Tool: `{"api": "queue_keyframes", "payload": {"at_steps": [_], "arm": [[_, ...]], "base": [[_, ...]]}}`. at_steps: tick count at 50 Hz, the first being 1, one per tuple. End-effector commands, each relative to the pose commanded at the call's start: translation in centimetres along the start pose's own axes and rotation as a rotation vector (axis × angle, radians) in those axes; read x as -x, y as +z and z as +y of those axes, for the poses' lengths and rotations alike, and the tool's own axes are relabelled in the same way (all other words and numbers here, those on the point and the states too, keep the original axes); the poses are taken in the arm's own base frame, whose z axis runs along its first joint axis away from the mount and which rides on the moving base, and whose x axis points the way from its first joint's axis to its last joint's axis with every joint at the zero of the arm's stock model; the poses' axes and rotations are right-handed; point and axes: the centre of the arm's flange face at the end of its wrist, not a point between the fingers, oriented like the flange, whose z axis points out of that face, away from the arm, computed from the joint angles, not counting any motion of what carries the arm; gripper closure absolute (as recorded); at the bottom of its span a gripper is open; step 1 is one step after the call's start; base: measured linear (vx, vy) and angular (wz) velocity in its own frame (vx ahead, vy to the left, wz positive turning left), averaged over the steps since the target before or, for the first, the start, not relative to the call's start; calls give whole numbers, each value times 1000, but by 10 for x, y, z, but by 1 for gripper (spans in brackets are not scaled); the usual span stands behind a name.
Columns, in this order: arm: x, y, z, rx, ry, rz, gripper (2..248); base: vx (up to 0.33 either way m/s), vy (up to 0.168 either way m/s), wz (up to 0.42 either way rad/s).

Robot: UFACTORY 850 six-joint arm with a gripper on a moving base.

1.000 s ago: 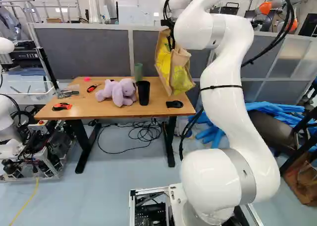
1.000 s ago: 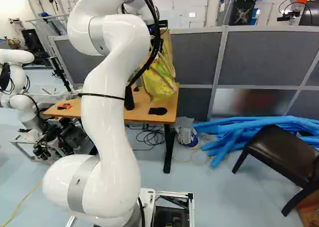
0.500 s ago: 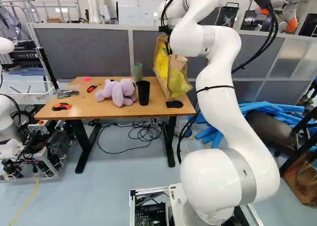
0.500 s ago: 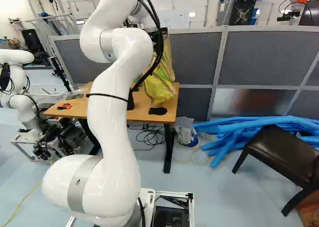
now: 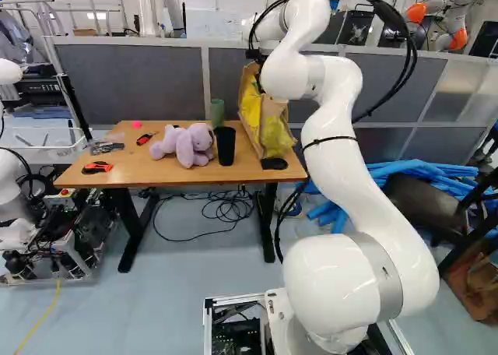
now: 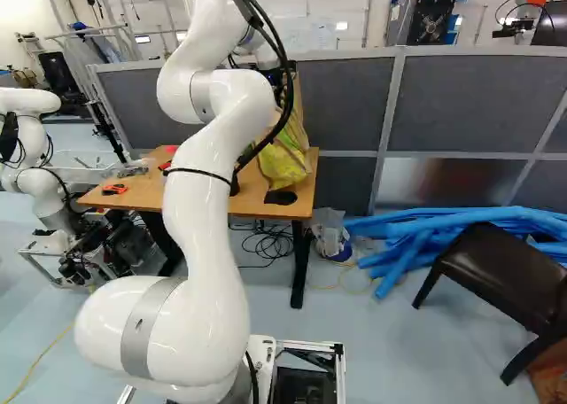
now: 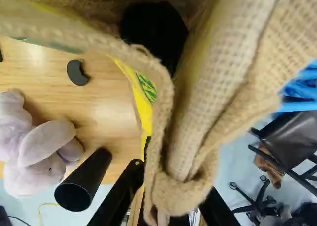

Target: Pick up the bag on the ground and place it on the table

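Black two-fingered gripper [image 5: 257,57] pinches the rim of a tan-and-yellow woven bag [image 5: 275,133], below it at the brown wooden table [image 5: 132,168]; lower, alongside, stands a black cylindrical cup [image 7: 74,194], with a lavender plush toy [image 7: 42,146] beyond.

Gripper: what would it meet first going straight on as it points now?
The body of the bag in the gripper comes first; beyond it, likely the table, though depth is unclear.

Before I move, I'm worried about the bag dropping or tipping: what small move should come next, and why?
I'd probably ease the burlap bag slightly down before releasing: it is over the end of the wooden table, its rim is bunched between the fingers of the gripper, and I cannot tell whether its base bears on the tabletop.
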Motion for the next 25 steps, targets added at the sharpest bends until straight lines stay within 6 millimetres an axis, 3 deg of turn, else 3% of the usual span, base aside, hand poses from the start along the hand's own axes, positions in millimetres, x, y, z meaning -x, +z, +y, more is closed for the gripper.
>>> {"api": "queue_keyframes", "payload": {"at_steps": [25], "arm": [[-10, 31, -8, -1, -9, -22, 229]], "base": [[0, 0, 0]]}}
